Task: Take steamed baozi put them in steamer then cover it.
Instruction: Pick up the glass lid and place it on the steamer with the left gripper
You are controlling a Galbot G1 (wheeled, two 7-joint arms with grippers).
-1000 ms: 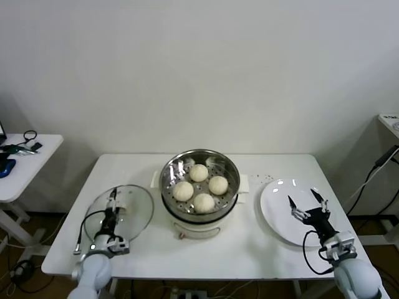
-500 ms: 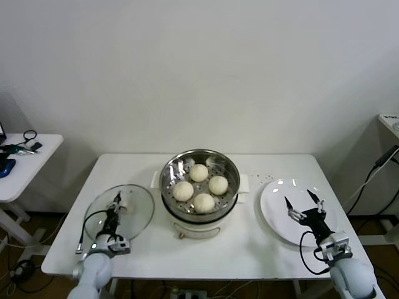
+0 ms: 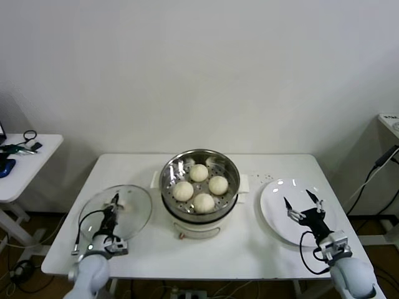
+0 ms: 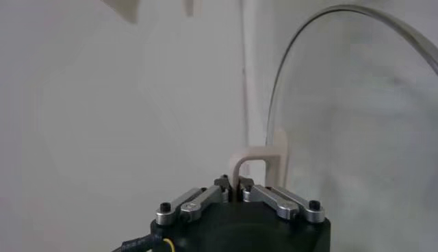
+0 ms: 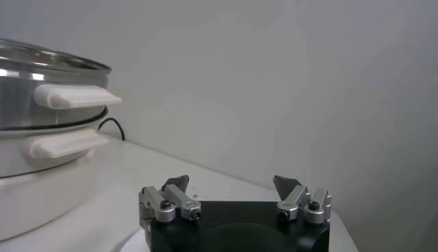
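Four steamed baozi are sitting in a ring on the perforated tray inside the steamer, which is standing at the middle of the white table. One bun is lying at 12 o'clock on the tray, one at 3, one at 6 and one at 9, each close beside its neighbours.

Off at 9 o'clock from the steamer, the cover is resting near the table's left end, its glass dome apart from the pot. The left gripper is reaching in from the cover's 6 o'clock side with its fingers pinched together on the cover's cream-white bar handle; the left wrist view is showing the handle's loop rising straight out from between the fingertips, with the metal rim arcing away beyond it.

At 3 o'clock from the steamer, a flat white plate is lying on the table. The right gripper is hovering over the plate's middle with its two fingers spread wide apart and nothing between them. In the right wrist view the steamer's white side handles are showing, well apart from that gripper.
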